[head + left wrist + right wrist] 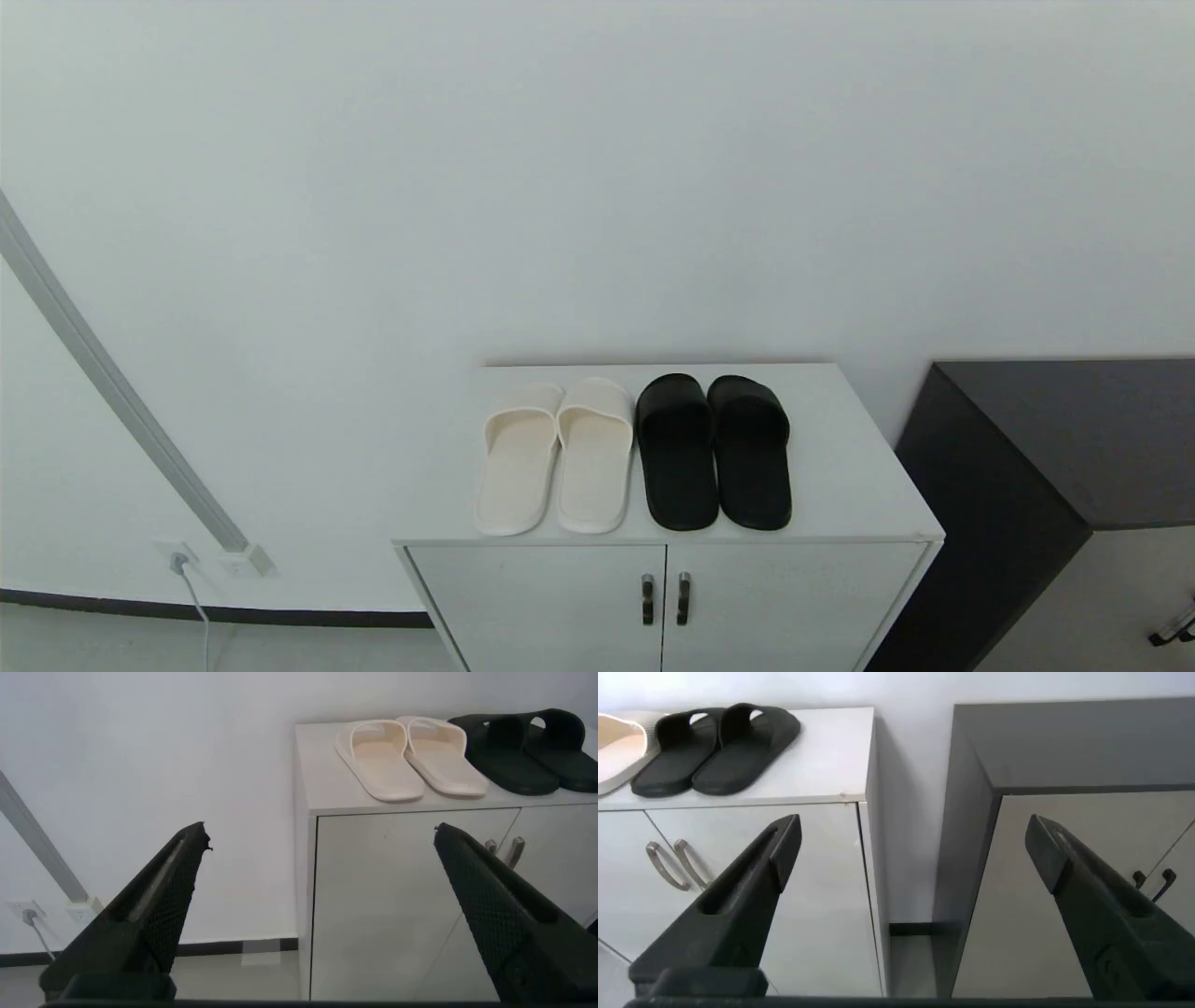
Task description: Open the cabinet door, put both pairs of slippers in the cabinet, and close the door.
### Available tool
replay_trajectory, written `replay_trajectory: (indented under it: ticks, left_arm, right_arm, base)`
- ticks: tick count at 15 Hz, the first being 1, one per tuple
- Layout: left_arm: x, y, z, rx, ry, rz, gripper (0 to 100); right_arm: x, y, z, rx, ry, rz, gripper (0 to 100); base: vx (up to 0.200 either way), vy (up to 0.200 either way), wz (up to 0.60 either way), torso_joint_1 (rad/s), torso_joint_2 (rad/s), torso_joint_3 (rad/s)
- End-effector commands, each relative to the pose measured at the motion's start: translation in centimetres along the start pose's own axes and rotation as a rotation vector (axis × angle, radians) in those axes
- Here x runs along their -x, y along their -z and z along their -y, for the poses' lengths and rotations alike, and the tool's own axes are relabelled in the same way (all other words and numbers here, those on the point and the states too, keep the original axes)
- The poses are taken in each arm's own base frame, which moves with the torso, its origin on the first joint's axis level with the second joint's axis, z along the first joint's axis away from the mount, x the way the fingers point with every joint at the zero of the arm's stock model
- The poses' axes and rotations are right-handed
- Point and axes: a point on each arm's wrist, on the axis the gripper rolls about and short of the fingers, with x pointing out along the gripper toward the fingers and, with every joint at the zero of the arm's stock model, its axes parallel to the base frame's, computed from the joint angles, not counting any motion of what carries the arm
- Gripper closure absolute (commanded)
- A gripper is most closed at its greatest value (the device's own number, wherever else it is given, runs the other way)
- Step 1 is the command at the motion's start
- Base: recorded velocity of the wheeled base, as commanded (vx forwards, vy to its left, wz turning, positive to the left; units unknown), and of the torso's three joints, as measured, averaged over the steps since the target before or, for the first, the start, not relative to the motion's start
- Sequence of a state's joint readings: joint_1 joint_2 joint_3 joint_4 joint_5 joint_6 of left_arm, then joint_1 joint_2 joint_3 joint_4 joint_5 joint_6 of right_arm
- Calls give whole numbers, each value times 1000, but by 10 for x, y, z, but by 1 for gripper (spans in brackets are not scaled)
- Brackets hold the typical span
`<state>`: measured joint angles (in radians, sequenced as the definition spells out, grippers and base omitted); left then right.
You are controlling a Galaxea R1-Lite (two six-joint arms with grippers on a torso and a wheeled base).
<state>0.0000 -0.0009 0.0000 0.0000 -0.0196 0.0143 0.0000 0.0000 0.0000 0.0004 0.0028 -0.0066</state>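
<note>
Jaws on both arms gape wide, holding nothing. White slippers [555, 457] sit left of black slippers [714, 453] atop the closed cabinet [794, 597]; yanking its handles [648, 598] might shake them off.

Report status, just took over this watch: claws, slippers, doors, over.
Left claw, right claw open, empty. White pair, black pair side by side atop cabinet. Doors shut. Dark unit close on its right.
</note>
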Motion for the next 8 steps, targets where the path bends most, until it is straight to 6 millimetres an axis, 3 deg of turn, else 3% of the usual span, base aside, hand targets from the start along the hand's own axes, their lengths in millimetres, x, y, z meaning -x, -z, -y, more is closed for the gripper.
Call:
replay_trajectory:
  ticks: [1,4,5,6,8]
  left_arm:
    - [0,0,0,-1,0,-1,0]
    - [0,0,0,-3,0,-1,0]
    - [0,0,0,-9,0,-1,0]
    - [0,0,0,-10,0,-1,0]
    - [0,0,0,-12,0,-1,0]
  right_arm:
    - [0,0,0,1,0,0,0]
    - [2,-9,0,36,2,26,0]
    - [12,-71,1,-76,-29,130,0]
    - [11,-101,2,-178,-88,70,0]
    - [-20,-96,-2,-43,-174,-165,0]
  base:
    - [0,0,0,0,0,0]
    - [0,0,0,0,0,0]
    - [0,0,0,0,0,0]
    - [0,0,0,0,0,0]
    - [0,0,0,0,0,0]
